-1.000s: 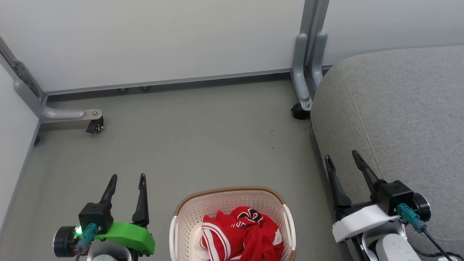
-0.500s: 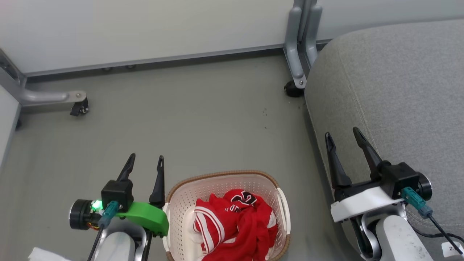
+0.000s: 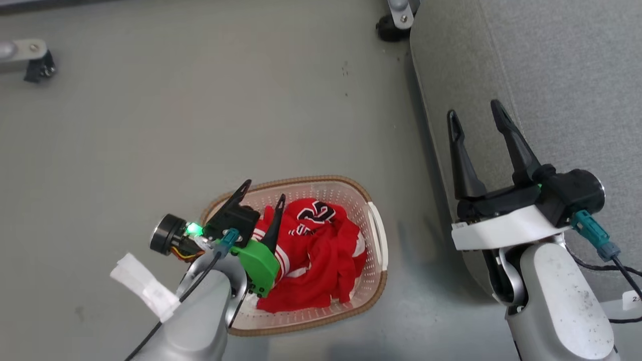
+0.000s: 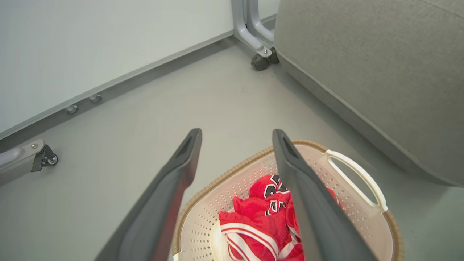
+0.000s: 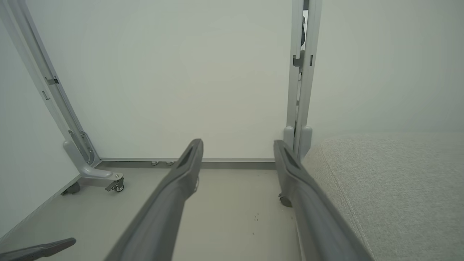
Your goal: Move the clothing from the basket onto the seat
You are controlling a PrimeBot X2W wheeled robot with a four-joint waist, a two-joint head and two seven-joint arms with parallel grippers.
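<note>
Seat (image 3: 551, 75) at right (camera has tipped down since a second ago). Basket (image 3: 373, 235) on the floor (image 3: 150, 125), left of the seat, apart from it. Clothing (image 3: 321, 250) heaped inside the basket. Left claw (image 3: 264, 189), earlier beside the basket, now over its left rim, fingers apart, empty. Right claw (image 3: 474, 109) spread, over the seat's edge.

The right gripper (image 5: 237, 143) hangs above the grey seat's edge, its two dark fingers (image 5: 174, 203) spread wide with nothing between them. The seat (image 5: 391, 188) lies along the floor's right edge. White wall panels (image 5: 181, 79) in a grey metal frame (image 5: 302, 72) close the far edge, with a castor (image 5: 117, 186) near the far left corner
</note>
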